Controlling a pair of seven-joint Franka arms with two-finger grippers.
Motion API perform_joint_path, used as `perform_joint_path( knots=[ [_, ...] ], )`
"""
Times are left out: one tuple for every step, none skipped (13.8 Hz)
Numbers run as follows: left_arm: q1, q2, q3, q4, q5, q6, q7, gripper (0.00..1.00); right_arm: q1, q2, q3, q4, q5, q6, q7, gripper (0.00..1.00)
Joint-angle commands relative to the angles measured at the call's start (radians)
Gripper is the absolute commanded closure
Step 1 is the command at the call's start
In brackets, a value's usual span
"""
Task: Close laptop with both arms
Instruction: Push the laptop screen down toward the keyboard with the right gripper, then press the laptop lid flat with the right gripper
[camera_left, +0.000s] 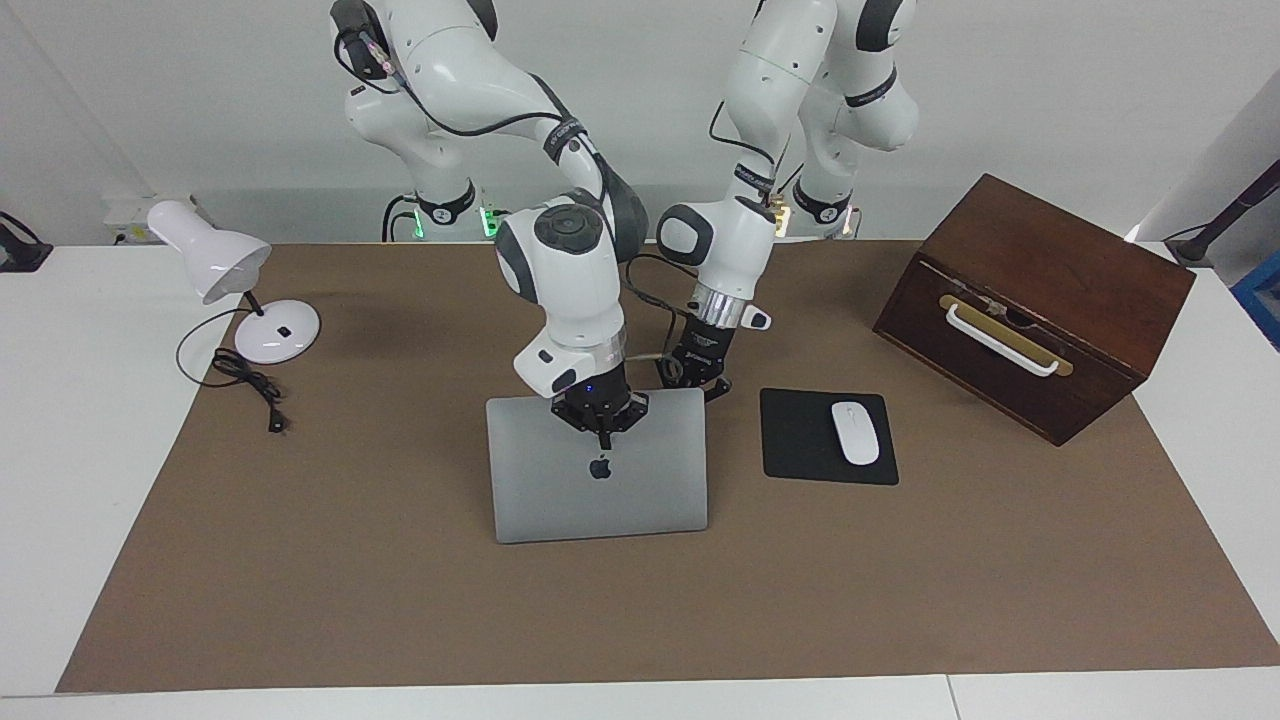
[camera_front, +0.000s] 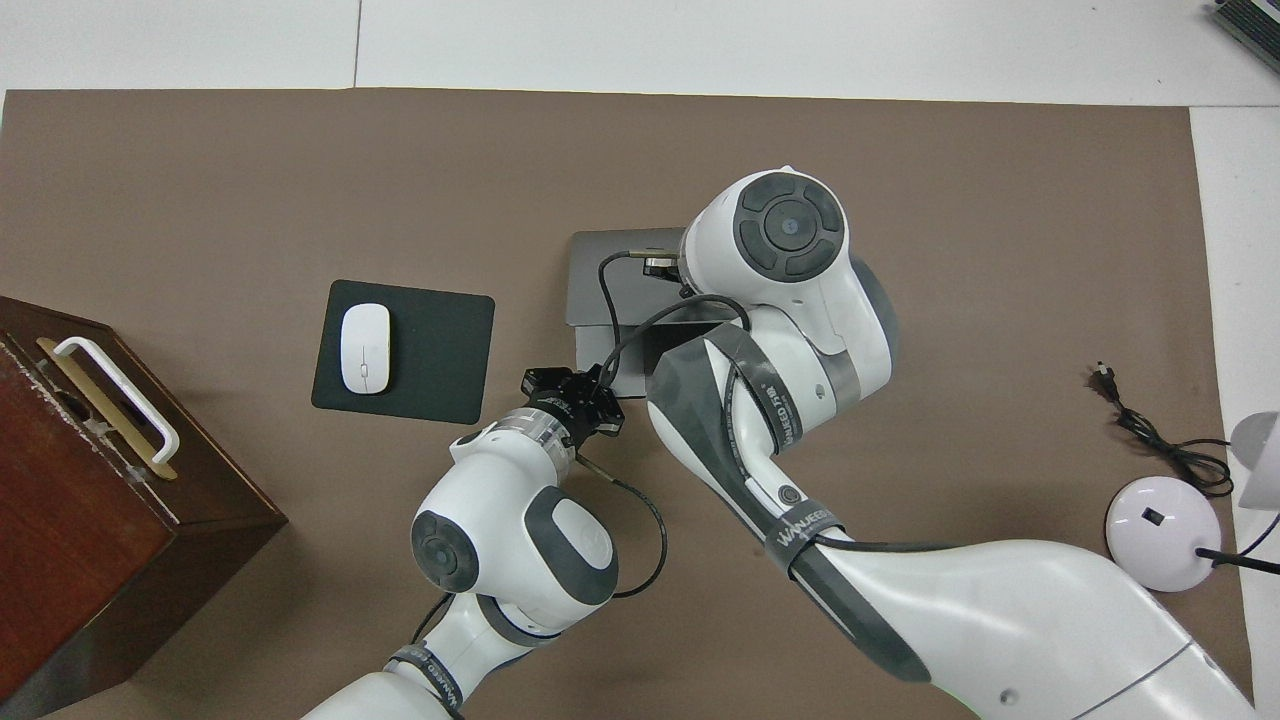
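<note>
**Even, bright light in both views**

From my station both feeds look bright and evenly lit, with soft light from above. Shadows are faint: a soft one lies on the brown mat (camera_left: 400, 560), a diffuse dark patch beside the lamp (camera_left: 225, 270). I see mild glare on the arms' white shells and on the white desk (camera_front: 700, 45). Focus holds edge to edge; no blur.

I see my right gripper (camera_left: 603, 432) pointing straight down, fingertips together, and my left gripper (camera_left: 700, 385) tilted alongside it, also pinched closed.
</note>
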Motion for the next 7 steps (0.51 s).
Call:
perform_joint_path(
  knots=[
    [-0.021,0.065,0.008,-0.005,-0.017,-0.003,-0.005,1.00,-0.009,-0.023,0.008,-0.051,0.023,0.024,0.020,1.00],
    [-0.025,0.065,0.008,-0.005,-0.017,-0.003,-0.005,1.00,-0.009,-0.023,0.008,-0.053,0.023,0.024,0.019,1.00],
    [-0.026,0.065,0.008,-0.005,-0.017,-0.003,-0.003,1.00,-0.009,-0.023,0.008,-0.056,0.023,0.021,0.019,1.00],
    [-0.027,0.065,0.008,-0.005,-0.017,-0.003,-0.003,1.00,-0.009,-0.021,0.008,-0.059,0.023,0.021,0.019,1.00],
    [-0.027,0.065,0.008,-0.005,-0.017,-0.003,-0.003,1.00,-0.007,-0.020,0.008,-0.062,0.024,0.023,0.020,1.00],
    [-0.027,0.065,0.008,-0.005,-0.017,-0.003,-0.005,1.00,-0.007,-0.020,0.008,-0.063,0.024,0.021,0.019,1.00],
    [-0.027,0.065,0.008,-0.005,-0.017,-0.003,-0.003,1.00,-0.007,-0.020,0.008,-0.069,0.024,0.020,0.019,1.00]
  ],
)
